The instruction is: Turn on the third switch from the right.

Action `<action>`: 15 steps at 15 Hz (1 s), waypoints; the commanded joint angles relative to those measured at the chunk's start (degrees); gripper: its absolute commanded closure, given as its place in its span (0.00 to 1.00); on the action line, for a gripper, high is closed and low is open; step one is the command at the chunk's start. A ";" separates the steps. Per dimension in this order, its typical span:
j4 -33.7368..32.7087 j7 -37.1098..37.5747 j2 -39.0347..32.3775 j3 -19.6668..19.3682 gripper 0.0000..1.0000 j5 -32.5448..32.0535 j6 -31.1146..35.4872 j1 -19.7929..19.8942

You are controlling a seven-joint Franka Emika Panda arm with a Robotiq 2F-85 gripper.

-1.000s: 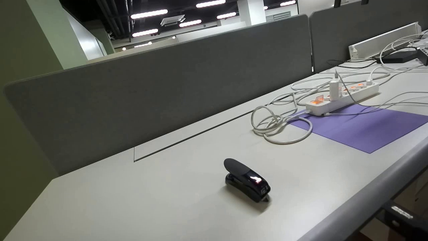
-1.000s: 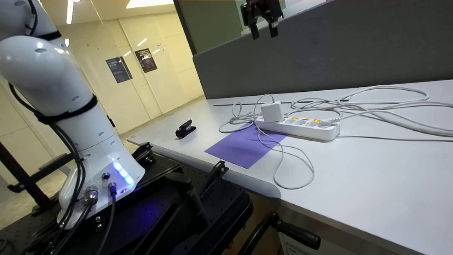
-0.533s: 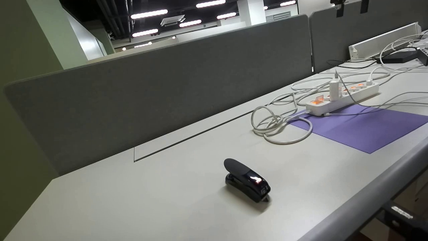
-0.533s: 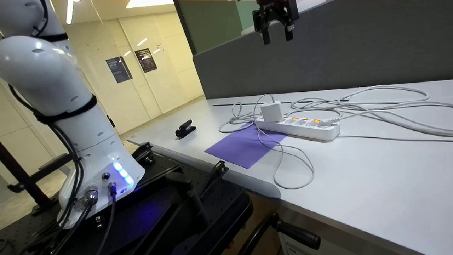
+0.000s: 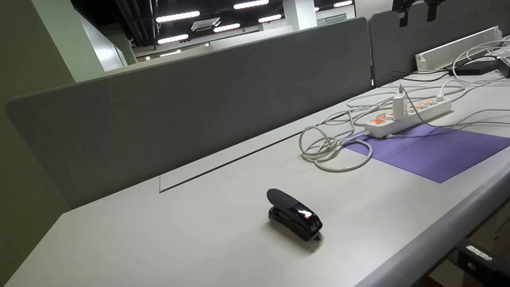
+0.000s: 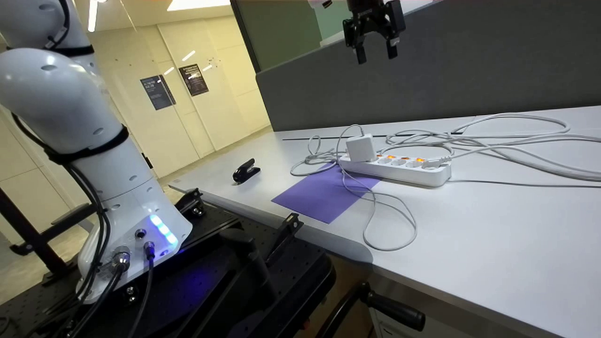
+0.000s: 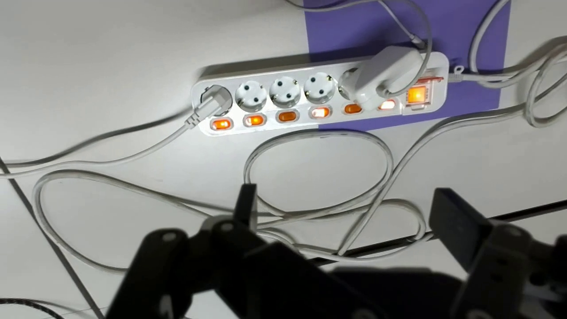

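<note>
A white power strip (image 7: 304, 116) carries a row of small orange switches; it also shows in both exterior views (image 5: 432, 114) (image 6: 404, 174). In the wrist view, the third switch (image 7: 287, 116) from the corded-plug end is dark orange and unlit; it shows as a dark spot in an exterior view (image 6: 404, 158). Its neighbours, the second switch (image 7: 254, 120) and a bright switch (image 7: 320, 112), are lit. Another switch (image 7: 353, 108) is unlit. My gripper (image 7: 347, 201) is open and empty, well above the desk beyond the strip; it shows in both exterior views (image 5: 417, 18) (image 6: 376, 52).
A white adapter (image 6: 360, 148) stands tall on the strip, and a corded plug (image 7: 210, 106) sits at its end. Loose white cables (image 7: 319, 133) lie around it. Purple paper (image 6: 324, 195), a black stapler (image 6: 245, 172) and a grey partition (image 6: 469, 65) are also there.
My gripper has moved lower, and to the right in an exterior view, coming further into both exterior views. Its fingers stay apart. The strip and the other things have not moved.
</note>
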State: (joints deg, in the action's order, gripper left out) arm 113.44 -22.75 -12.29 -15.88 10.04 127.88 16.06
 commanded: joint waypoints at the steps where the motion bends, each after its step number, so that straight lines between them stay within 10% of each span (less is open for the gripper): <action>1: -8.30 0.82 -8.23 1.14 0.00 -1.23 -1.43 2.33; 4: -11.97 1.58 -12.79 1.66 0.00 -3.96 -1.64 3.04; 5: -13.63 1.46 -14.69 2.02 0.25 -4.22 -1.67 3.51; 15: -19.54 1.18 -26.15 6.58 0.89 -4.13 1.80 6.57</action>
State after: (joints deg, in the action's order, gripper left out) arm 96.42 -22.70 -35.64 -11.31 5.90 129.84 21.14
